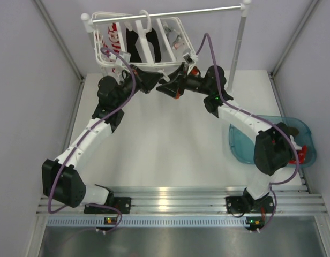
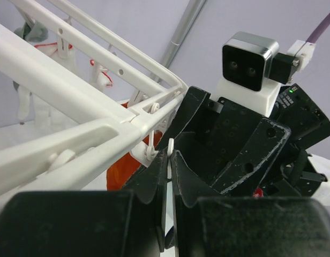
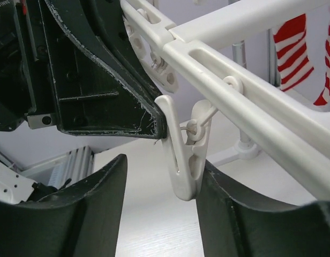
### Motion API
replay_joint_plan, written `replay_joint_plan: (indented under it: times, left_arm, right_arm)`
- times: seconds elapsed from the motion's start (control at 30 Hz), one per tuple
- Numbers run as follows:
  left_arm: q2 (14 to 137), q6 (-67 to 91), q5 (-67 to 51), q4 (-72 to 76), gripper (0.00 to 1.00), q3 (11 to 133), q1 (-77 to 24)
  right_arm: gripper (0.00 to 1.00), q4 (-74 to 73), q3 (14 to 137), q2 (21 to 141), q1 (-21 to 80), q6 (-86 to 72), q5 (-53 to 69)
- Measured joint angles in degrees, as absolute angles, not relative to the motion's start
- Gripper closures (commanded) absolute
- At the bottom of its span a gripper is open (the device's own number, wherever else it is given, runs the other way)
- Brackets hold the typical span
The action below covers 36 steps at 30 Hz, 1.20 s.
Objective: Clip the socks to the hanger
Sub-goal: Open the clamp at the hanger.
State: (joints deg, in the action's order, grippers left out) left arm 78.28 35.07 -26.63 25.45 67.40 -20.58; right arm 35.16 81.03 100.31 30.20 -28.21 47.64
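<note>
The white hanger (image 3: pixel 250 115) hangs from a silver rail (image 1: pixel 208 10) at the far side of the desk (image 1: pixel 165 144), with a red-and-white striped sock (image 3: pixel 292 51) and a black sock (image 1: pixel 137 45) dangling from it. Both arms reach up to its near edge. The left pincer (image 2: pixel 170 160) is pressed together on the upper tab of a white clip (image 3: pixel 178 160) under the frame. The right pincer (image 3: pixel 164 163) stands apart, that clip hanging between its fingers (image 3: pixel 95 214). An orange sock (image 2: pixel 121 171) shows just below the frame, beside the left pincer
</note>
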Motion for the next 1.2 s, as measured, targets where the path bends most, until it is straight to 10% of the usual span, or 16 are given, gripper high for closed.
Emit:
replay_joint_plan:
  times: [0.53, 0.8, 0.93, 1.2]
  left_arm:
    - [78.3, 34.4, -26.3, 22.1, 1.0, 67.9, -20.8]
    - [78.3, 34.3, -26.9, 20.6, 1.0, 68.9, -20.9]
    - [78.3, 34.4, -26.3, 20.4, 0.61, 68.9, -20.9]
    - [75.7, 34.4, -20.5, 18.8, 0.41, 68.9, -21.4]
  right_arm:
    - [0.52, 19.4, 83.1, 95.9, 33.4, 0.5, 34.9]
    - [1.0, 17.2, 83.4, 95.7, 35.0, 12.2, 29.7]
    - [1.0, 17.1, 83.4, 95.7, 35.3, 13.8, 28.3]
    - [1.0, 17.3, 83.4, 95.7, 35.5, 12.3, 27.2]
